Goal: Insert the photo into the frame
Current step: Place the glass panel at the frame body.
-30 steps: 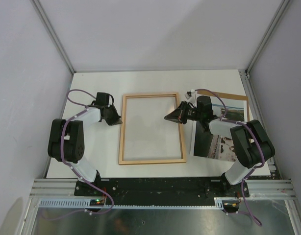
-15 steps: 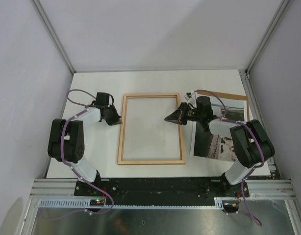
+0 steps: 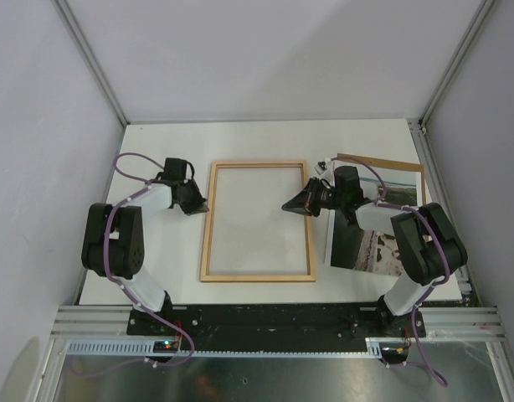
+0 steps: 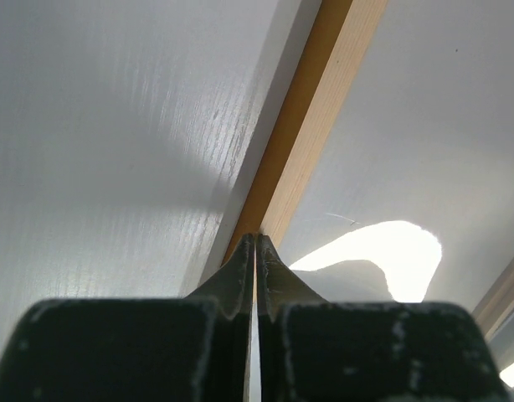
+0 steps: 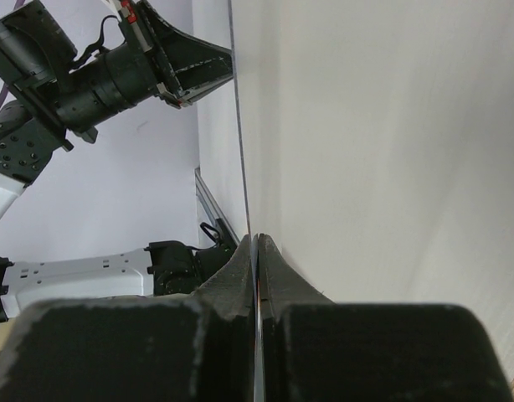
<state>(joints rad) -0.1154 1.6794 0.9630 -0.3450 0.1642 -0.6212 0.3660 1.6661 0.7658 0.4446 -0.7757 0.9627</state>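
The frame (image 3: pixel 257 275) lies flat in the middle of the table, light wood face up, with pale table showing through its opening. My left gripper (image 3: pixel 205 205) is shut, its tips against the outer edge of the frame's left rail; in the left wrist view that frame rail (image 4: pixel 311 126) runs away from the left gripper (image 4: pixel 255 237). My right gripper (image 3: pixel 285 203) is shut and turned on its side, low over the frame's opening just inside the right rail. In its own view the right gripper (image 5: pixel 254 237) shows a thin sheet between its fingers. The photo (image 3: pixel 349 243) lies at the right, partly under the right arm.
A brown backing board (image 3: pixel 378 159) peeks out from under the photo's far edge. Grey walls with metal corner posts (image 3: pixel 98 75) close in the table. The left arm (image 5: pixel 89 75) shows across the frame in the right wrist view.
The frame's near end has slid slightly to the left. The right gripper has shifted a touch with it. Both grippers stay shut.
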